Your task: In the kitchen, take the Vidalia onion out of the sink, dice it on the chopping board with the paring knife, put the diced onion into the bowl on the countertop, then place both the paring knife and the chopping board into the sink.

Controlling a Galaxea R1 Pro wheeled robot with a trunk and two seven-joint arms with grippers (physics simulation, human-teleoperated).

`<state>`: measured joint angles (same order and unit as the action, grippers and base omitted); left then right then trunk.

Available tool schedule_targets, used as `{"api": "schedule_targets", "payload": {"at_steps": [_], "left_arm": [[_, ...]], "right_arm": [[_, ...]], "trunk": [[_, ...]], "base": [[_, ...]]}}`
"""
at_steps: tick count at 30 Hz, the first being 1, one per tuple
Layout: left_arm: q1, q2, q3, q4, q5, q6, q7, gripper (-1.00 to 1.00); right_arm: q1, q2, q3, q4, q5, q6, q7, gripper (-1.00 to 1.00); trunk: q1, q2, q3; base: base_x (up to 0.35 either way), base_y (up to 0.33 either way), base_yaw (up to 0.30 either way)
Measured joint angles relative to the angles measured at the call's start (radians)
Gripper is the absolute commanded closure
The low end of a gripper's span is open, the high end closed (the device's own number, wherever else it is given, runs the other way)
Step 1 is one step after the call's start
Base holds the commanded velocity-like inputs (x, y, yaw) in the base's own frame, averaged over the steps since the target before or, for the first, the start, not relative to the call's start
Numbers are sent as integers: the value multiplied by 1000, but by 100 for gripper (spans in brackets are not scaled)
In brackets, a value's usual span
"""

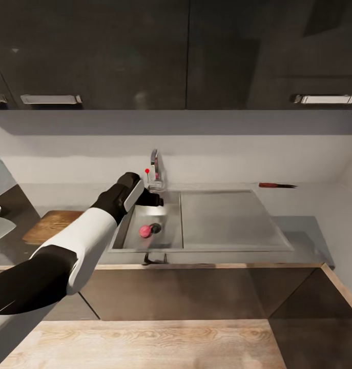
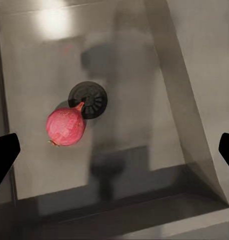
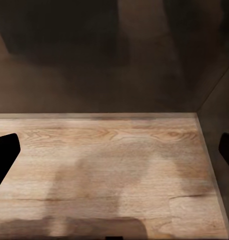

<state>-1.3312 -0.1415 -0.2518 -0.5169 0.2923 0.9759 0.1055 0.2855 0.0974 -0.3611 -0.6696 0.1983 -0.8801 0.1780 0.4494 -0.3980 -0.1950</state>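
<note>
Starting early: we hang our left gripper over the sink, jaws spread wide and empty. Board and knife lie untouched on the countertop. Onion sits below, between the jaws, nearer one, tip touching the drain. Basin walls leave open room. Right gripper wide, empty; dicing, bowling, sinking remain.

Vidalia onion in sink basin, tip touching drain; chopping board left on countertop, paring knife far right.
</note>
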Motion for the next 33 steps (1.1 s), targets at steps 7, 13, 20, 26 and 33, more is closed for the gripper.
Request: {"api": "schedule_targets", "payload": {"at_steps": [7, 13, 20, 26, 33], "left_arm": [[29, 1, 1, 33, 1, -1, 6, -100], [38, 1, 1, 42, 1, -2, 6, -100], [39, 10, 2, 49, 0, -2, 6, -100], [39, 12, 3, 68, 0, -2, 6, -100], [39, 12, 3, 83, 1, -2, 7, -100]], "right_arm": [[0, -2, -1, 7, 0, 1, 0, -100], [0, 0, -1, 11, 0, 1, 0, -100], [0, 0, 0, 29, 0, 1, -1, -100], [0, 0, 0, 30, 0, 1, -1, -100], [0, 0, 1, 30, 0, 0, -1, -100]], "trunk": [[0, 0, 0], [0, 0, -2], [0, 0, -11], [0, 0, -19], [0, 0, -29]], "base": [[0, 0, 0], [25, 0, 0], [123, 0, 0], [42, 0, 0], [3, 0, 0]]}}
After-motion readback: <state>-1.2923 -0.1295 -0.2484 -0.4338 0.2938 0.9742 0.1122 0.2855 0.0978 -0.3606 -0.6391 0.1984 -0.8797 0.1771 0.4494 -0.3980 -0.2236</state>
